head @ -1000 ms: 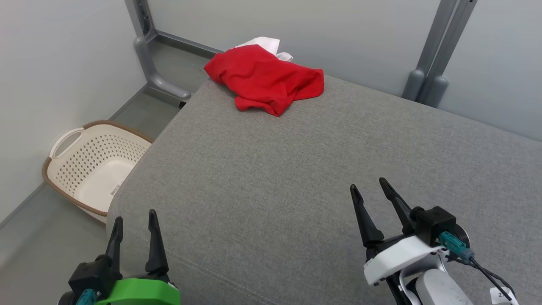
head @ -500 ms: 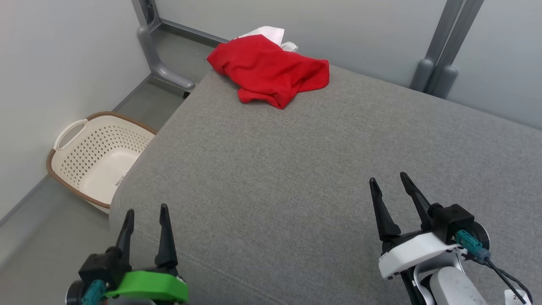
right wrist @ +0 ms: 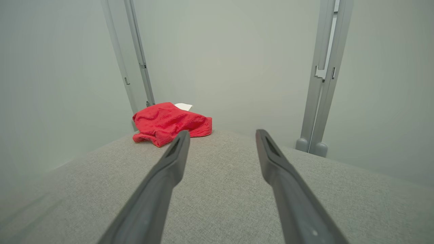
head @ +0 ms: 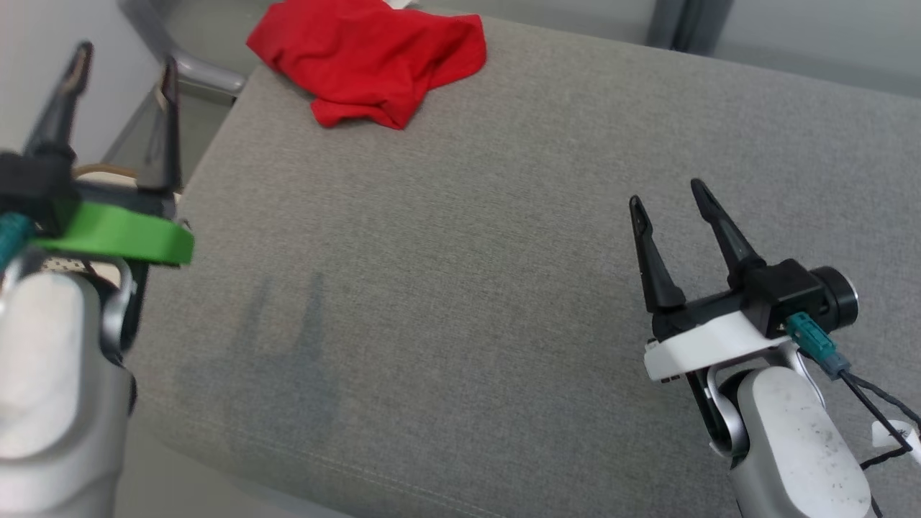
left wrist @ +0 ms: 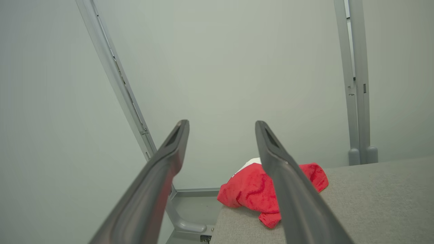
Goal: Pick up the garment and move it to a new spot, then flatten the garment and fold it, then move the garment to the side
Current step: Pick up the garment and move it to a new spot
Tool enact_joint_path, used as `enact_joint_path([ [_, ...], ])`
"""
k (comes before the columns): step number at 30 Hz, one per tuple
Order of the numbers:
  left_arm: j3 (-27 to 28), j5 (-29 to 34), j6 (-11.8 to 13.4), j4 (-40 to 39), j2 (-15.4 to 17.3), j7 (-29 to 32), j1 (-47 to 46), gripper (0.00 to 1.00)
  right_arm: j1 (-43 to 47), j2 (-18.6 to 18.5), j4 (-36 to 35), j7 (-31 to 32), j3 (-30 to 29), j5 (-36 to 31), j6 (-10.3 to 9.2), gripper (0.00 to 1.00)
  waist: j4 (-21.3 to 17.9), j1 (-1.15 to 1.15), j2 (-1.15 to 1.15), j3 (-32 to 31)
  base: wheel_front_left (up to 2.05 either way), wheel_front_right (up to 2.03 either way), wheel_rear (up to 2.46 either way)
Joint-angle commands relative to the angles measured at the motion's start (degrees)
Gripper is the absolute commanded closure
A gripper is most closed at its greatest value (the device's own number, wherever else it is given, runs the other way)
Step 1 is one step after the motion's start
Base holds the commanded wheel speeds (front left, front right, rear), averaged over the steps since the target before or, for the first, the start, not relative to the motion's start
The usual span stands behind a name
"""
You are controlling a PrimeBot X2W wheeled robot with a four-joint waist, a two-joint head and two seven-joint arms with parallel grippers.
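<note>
The crumpled red garment (head: 367, 57) lies at the far left corner of the grey upholstered surface (head: 468, 252), with a bit of white cloth (right wrist: 183, 106) just behind it. The left pincer (head: 128, 56) hangs above the surface's left edge, its 2 dark fingers spread wide and gripping nothing. The right pincer (head: 665, 193) hovers over the near right part of the surface, equally wide apart and empty. Both point toward the garment and are well apart from it.
</note>
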Motion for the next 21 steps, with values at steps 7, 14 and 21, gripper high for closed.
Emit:
enact_joint_path([
  [7, -1.41, -5.05, -2.03, 7.88, 7.76, 8.41, -20.32, 0.0, -4.52, -0.24, -6.66, 1.46, -0.64, -2.07, -0.06, 0.0, -13.96, 0.0, 0.0, 16.9, 0.0, 0.0, 0.0],
  [14, -5.88, -13.56, -2.15, 18.38, 11.71, 17.07, -30.73, 0.0, -5.62, -0.21, -12.06, 2.18, -1.34, -3.34, -0.06, 0.0, -17.98, 0.0, 0.0, 22.91, 0.0, 0.0, 0.0],
  [21, -14.26, -21.86, -2.13, 24.77, 14.71, 23.14, -32.53, 0.0, -4.78, -0.19, -15.4, 2.85, -1.76, -4.63, -0.06, 0.0, -19.72, 0.0, 0.0, 25.44, 0.0, 0.0, 0.0],
])
